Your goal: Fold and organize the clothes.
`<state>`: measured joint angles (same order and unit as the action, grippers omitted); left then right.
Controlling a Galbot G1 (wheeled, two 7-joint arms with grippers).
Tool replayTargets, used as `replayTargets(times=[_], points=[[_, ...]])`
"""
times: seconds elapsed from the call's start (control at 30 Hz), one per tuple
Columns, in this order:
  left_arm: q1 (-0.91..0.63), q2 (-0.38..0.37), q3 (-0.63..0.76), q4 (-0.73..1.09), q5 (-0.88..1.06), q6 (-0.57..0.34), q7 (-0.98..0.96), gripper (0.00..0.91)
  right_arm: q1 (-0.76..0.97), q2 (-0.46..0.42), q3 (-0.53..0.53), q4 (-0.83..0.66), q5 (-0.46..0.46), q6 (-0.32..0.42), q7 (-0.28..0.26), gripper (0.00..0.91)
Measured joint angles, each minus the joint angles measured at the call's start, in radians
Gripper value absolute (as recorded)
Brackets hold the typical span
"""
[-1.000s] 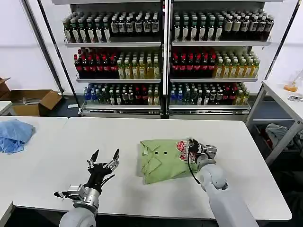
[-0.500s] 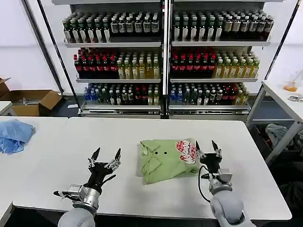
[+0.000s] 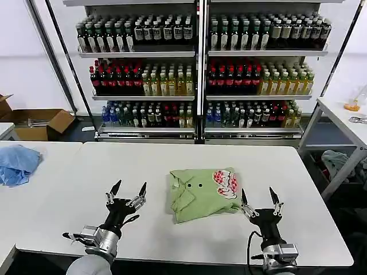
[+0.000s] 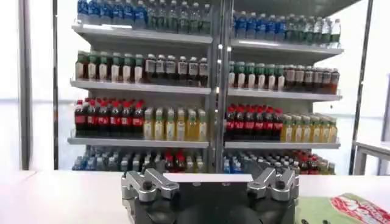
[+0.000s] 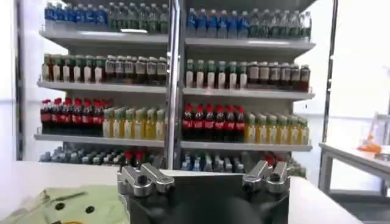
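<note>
The clothes, a light green collared shirt (image 3: 199, 193), lie folded in a compact rectangle on the white table (image 3: 172, 160), small dark buttons up and a red-and-white graphic at the right end. My right gripper (image 3: 259, 196) stands open and empty near the front edge, just right of the shirt and clear of it. My left gripper (image 3: 129, 189) is open and empty to the shirt's left, a gap of bare table between them. A corner of the shirt (image 5: 67, 206) appears in the right wrist view, and its printed end (image 4: 356, 208) in the left wrist view.
A light blue cloth (image 3: 17, 163) lies on the neighbouring table at far left. Shelves of bottles (image 3: 200, 74) stand behind the table. A cardboard box (image 3: 43, 123) sits on the floor at left. Grey clothing (image 3: 338, 163) rests under a side table at right.
My right gripper let go of the shirt's printed end, opened, and drew back toward the front edge. The shirt stays folded. The left arm has not moved.
</note>
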<state>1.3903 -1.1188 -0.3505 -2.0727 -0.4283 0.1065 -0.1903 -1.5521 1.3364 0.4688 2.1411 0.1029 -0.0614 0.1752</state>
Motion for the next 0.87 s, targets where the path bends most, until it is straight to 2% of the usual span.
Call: replayTargets(times=[0.47,0.87], points=[[0.007,0.016,0.004,-0.021,0.007,0.0,0.013,0.907,-0.135,0.063,0.029,0.109,-0.124,0.036,0.0,0.907],[0.018,0.013,0.007,-0.04,0.018,0.003,0.026,0.907,-0.184,0.076,0.04,0.147,-0.174,0.051,0.012,0.907]])
